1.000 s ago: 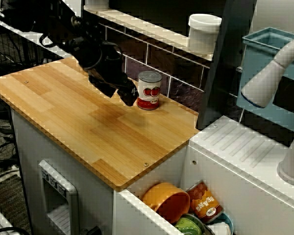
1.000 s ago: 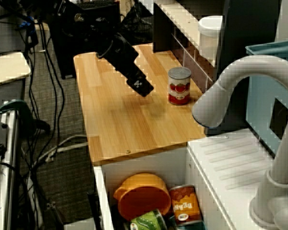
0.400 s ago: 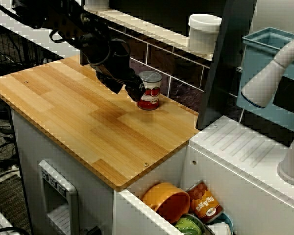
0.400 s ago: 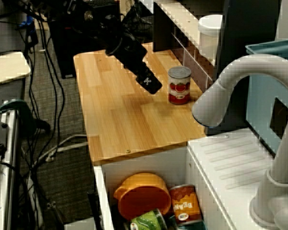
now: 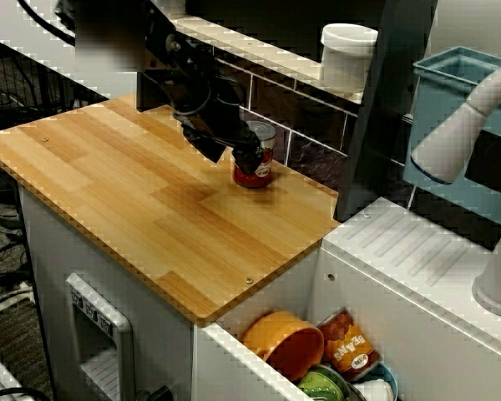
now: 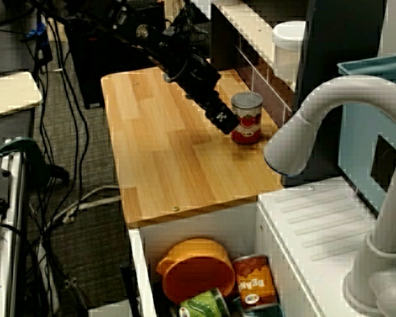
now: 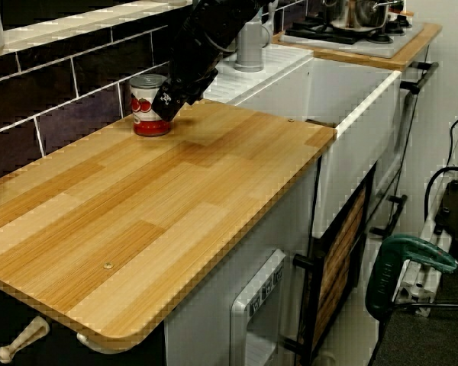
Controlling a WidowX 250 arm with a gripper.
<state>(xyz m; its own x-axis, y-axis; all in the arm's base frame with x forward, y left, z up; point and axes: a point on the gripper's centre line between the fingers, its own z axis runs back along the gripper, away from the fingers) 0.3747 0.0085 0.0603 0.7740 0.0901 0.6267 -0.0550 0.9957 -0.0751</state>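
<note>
In the view across the counter toward the tiled wall, the black robot gripper (image 5: 244, 155) reaches down from the upper left to the middle of the frame. Its tip overlaps the left side of the red and white tomato tin can (image 5: 263, 160). The can stands upright at the back of the light wooden countertop (image 5: 134, 209), close to the wall. A white round jar (image 5: 347, 54) sits on the ledge at upper right, and an orange bowl (image 5: 285, 342) lies in the basin at the bottom.

In the view from the sink end, the gripper (image 6: 226, 123) is just left of the can (image 6: 248, 119), at the height of its label. Whether they touch I cannot tell. The fingers look like one dark block, so how far apart they are cannot be read. A grey curved faucet (image 6: 330, 112) fills the right of the frame.

In the view along the counter from its free end, the gripper (image 7: 166, 103) comes in from the top centre and covers the can's (image 7: 142, 107) right side at upper left. A green power tool (image 7: 401, 267) lies at lower right.
</note>
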